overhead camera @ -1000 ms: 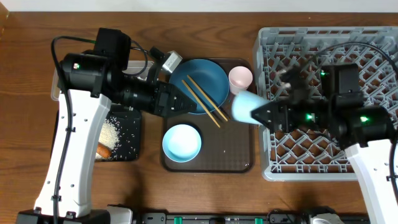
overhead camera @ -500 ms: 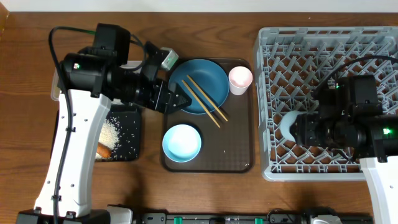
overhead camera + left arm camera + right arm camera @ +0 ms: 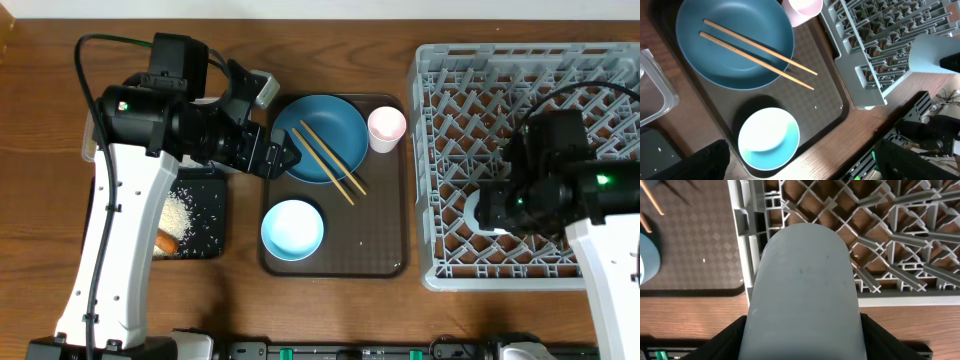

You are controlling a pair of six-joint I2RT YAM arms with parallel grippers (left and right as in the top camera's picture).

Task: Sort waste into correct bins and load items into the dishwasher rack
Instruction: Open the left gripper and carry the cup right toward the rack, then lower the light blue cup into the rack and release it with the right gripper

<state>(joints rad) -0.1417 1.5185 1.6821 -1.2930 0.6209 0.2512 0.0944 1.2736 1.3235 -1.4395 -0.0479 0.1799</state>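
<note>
The plate is showing deep blue and the bowl pale blue beside a pinkish-white cup, on a dark brown serving tray with a fine checked texture. The grey dishwasher rack is showing a diagonal lattice over the brown wood-grain worktop.

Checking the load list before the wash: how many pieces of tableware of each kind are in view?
Plates: 1, large dark-blue plate
Bowls: 1, pale-blue bowl
Cups: 2, pinkish-white cup and small light-blue cup
Sticks: 2, wooden chopsticks
Total: 6
</note>
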